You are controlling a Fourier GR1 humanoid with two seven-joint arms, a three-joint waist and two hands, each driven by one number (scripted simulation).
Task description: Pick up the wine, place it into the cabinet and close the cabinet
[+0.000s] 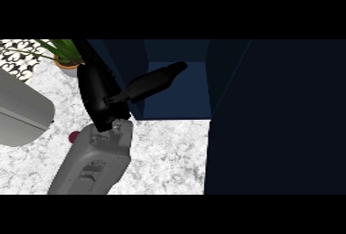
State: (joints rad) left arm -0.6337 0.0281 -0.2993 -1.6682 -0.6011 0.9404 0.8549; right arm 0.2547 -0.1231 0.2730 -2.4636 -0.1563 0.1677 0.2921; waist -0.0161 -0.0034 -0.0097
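Marble counter (169, 151), potted plant (66, 57), patterned tile wall (17, 57)

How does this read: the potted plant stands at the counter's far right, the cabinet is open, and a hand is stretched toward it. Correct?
One thing is wrong: the potted plant stands at the far left of the counter, not the far right, as the head view shows. The rest holds: the cabinet is open and the left hand is stretched toward it.

— What is the counter (169, 151) made of?
— Mottled white-grey stone, like polished marble.
— And the cabinet (270, 114)?
— Dark navy, smooth and matt. The forearm (94, 164) looks like matt grey plastic, the hand (101, 96) black with a slight sheen.
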